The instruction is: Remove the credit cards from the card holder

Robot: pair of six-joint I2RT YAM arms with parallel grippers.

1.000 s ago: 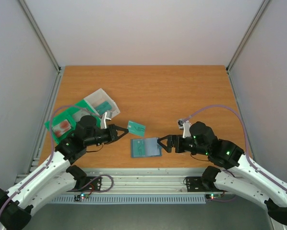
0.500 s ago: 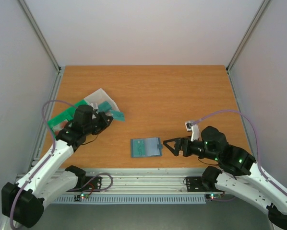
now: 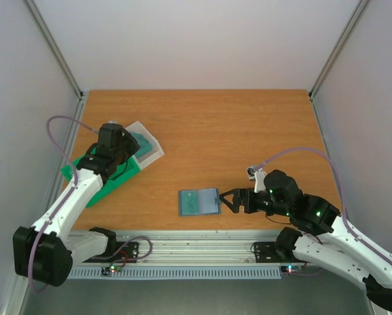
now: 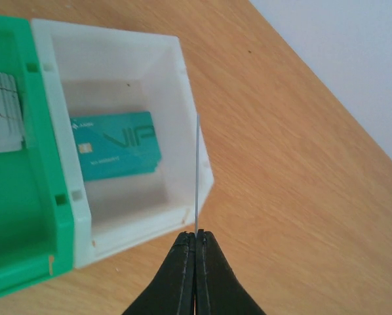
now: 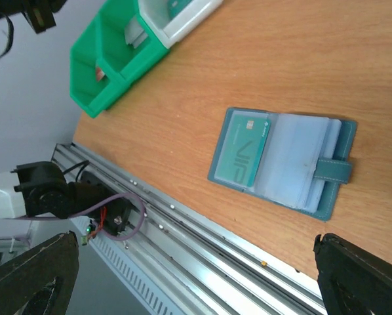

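Holder [image 3: 199, 202] lies open and flat on the counter [image 3: 248, 125], near the front edge, between the two arms, clasp side toward the right arm. A teal card [image 5: 243, 156] sits in the leaf away from the clasp. Cannot tell whether the clear sleeves hide more.

Left tool [image 4: 195, 236] is clenched on a card [image 4: 196, 177], seen edge-on as a thin upright line over the edge of the clear box [image 4: 176, 79]. Judgement: it is held upright so it can drop in beside the boxed card [image 4: 114, 144], which lies flat on the box floor. The box adjoins a green tray [image 4: 25, 197] at the counter's left side, well apart from the holder.

Right tool [image 3: 226, 198] is spread wide and empty, well above the counter, on the holder's clasp side. It is probably placed to steady the holder or reach the teal card.

The counter is orange-brown wood grain. Pale walls [image 3: 196, 39] stand on three sides, with a metal rail [image 3: 196, 249] along the near edge.
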